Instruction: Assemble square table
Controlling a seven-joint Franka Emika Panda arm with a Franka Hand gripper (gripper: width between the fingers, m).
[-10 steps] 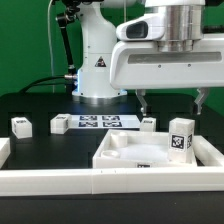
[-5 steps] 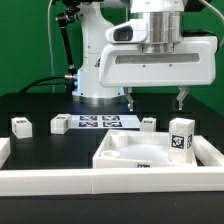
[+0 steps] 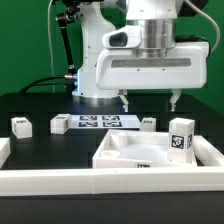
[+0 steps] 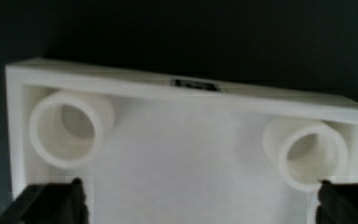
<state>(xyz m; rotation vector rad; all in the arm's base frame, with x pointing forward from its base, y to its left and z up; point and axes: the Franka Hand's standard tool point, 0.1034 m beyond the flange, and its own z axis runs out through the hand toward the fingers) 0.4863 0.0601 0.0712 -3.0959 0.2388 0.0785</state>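
The square table's top (image 3: pixel 135 152), a white slab with a raised rim, lies near the front of the black table. In the wrist view the slab (image 4: pixel 185 130) shows two round sockets (image 4: pixel 66 128) and fills most of the picture. My gripper (image 3: pixel 150 101) hangs open above the slab's far edge, nothing between its fingers (image 3: pixel 124 101). The wrist view has the gripper (image 4: pixel 202 205) spanning the slab's width, clear of it. Three short white legs (image 3: pixel 20 125) (image 3: pixel 60 124) (image 3: pixel 148 123) lie behind the slab. A tagged leg (image 3: pixel 181 137) stands upright at its right side.
The marker board (image 3: pixel 97 122) lies flat in front of the robot's base (image 3: pixel 95 80). White barrier rails (image 3: pixel 100 181) run along the front and up both sides. A green wall stands behind.
My gripper has moved toward the exterior view's left, staying open and at about the same height. The parts on the table have not moved.
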